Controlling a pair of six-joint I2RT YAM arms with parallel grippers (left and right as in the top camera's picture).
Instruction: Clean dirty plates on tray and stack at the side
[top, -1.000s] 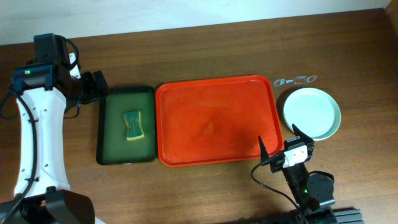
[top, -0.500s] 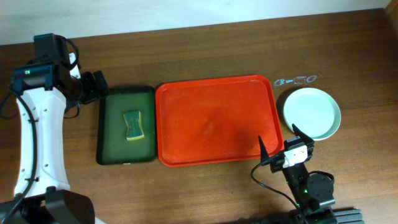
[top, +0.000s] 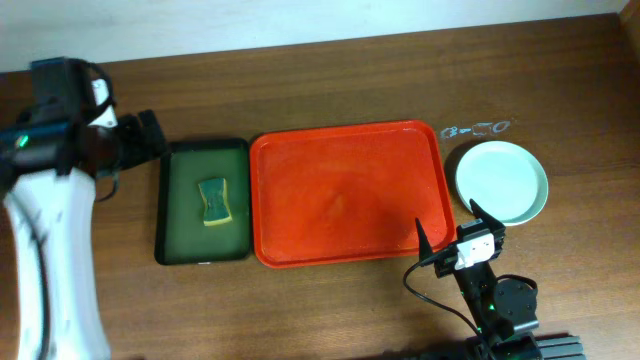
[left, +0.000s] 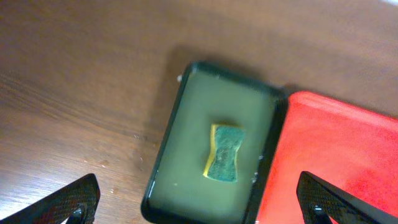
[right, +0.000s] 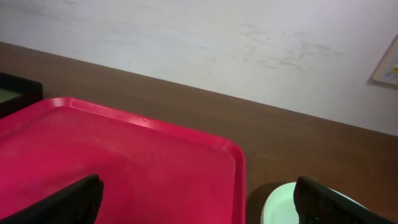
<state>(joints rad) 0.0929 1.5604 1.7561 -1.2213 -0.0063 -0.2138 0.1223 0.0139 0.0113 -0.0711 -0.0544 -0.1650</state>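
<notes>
The red-orange tray (top: 345, 195) lies in the middle of the table with nothing on it; it also shows in the left wrist view (left: 348, 162) and the right wrist view (right: 124, 168). The white plates (top: 502, 181) sit as one pile on the table right of the tray, with an edge in the right wrist view (right: 283, 208). I cannot tell how many are in the pile. My right gripper (top: 448, 232) is open and empty at the tray's front right corner. My left gripper (left: 199, 202) is open and empty, high above the dark green tray's left side.
A dark green tray (top: 204, 200) lies left of the red tray and holds a green and yellow sponge (top: 213, 202), also seen in the left wrist view (left: 224, 153). A small clear object (top: 477, 129) lies behind the plates. A pale wall (right: 205, 37) runs behind the table.
My left arm has risen a little. The right arm, trays, sponge and plates have not moved.
</notes>
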